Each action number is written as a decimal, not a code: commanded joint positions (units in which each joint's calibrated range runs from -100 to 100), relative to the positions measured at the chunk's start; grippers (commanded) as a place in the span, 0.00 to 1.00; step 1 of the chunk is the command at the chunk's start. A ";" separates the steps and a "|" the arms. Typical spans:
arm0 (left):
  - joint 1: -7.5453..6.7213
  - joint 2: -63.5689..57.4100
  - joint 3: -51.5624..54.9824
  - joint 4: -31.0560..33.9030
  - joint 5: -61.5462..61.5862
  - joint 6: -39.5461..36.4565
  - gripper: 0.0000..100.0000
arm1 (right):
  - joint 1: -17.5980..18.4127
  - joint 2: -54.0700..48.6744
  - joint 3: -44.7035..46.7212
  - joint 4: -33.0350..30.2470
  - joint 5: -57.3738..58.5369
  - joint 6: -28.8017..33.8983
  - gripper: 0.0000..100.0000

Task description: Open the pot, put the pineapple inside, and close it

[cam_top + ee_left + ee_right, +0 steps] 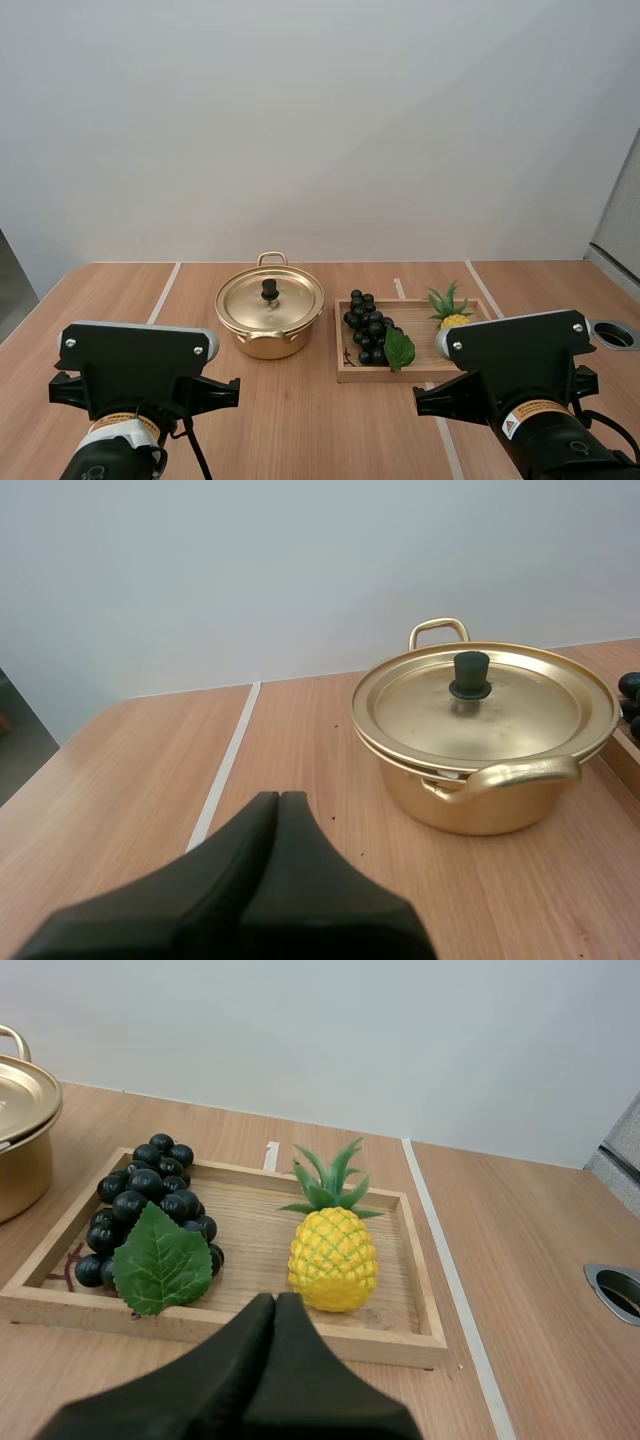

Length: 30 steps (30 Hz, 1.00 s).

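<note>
Trouble ahead: my left hand (278, 800) and right hand (275, 1301) sit closed, empty; the small knob (471, 672) on the lid (525, 712) could slip my pinch, the upright pineapple (333, 1260) tip over.

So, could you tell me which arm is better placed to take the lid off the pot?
Left. The pot, lid still on, sits right ahead of the left jaws, which are shut; the right jaws face the tray and pineapple.

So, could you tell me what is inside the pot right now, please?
The lid sits on the pot, so its inside is hidden. The pineapple stands in the wooden tray, beside the grapes.
</note>
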 commanded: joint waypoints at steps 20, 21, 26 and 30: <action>0.18 -0.24 0.13 -3.39 -2.56 -0.77 0.00 | 1.17 -0.39 0.22 9.52 -4.95 -0.22 0.00; 0.18 -0.24 0.13 -3.39 -2.56 -0.77 0.00 | 1.17 -0.39 0.22 9.52 -4.95 -0.22 0.00; 0.18 -0.24 0.13 -3.39 -2.56 -0.77 0.00 | 1.17 -0.39 0.22 9.52 -4.95 -0.22 0.00; 0.18 -0.24 0.13 -3.39 -2.56 -0.77 0.00 | 1.17 -0.39 0.22 9.52 -4.95 -0.22 0.00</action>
